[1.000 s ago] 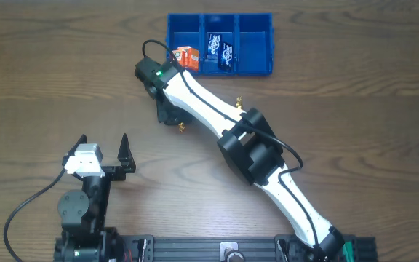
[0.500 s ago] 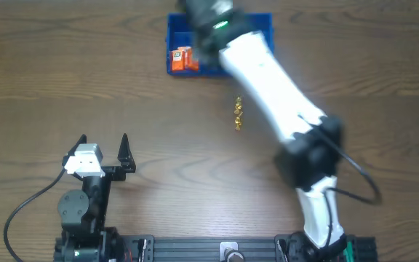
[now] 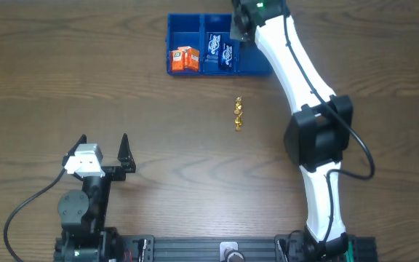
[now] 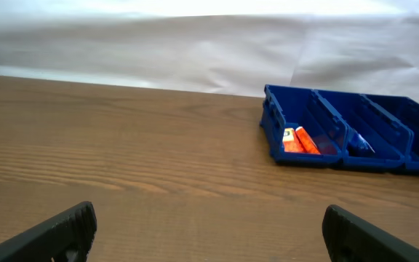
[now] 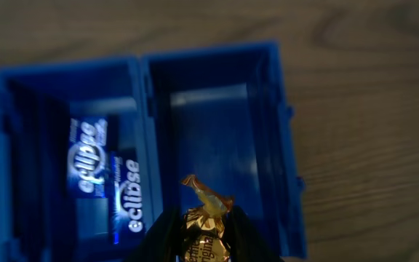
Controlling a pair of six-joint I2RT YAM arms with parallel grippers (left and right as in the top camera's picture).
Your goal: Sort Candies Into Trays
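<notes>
Blue plastic three-bin candy tray (image 3: 184,28) sits at the far side of the wood table (image 3: 64,73). Right gripper (image 5: 205,244) is over the tray's right bin, pinching a gold foil-wrapped candy (image 5: 204,211). Left gripper (image 3: 104,140) is near its base, fingers spread. Dark blue gum packs (image 3: 218,47) in middle bin, orange packs (image 3: 184,58) in left bin. Small gold candies (image 3: 238,115) loose on table, near the tray.

Right arm (image 3: 291,57) hides tray (image 3: 184,30) right compartment; gold candy (image 5: 205,234) cropped.
</notes>
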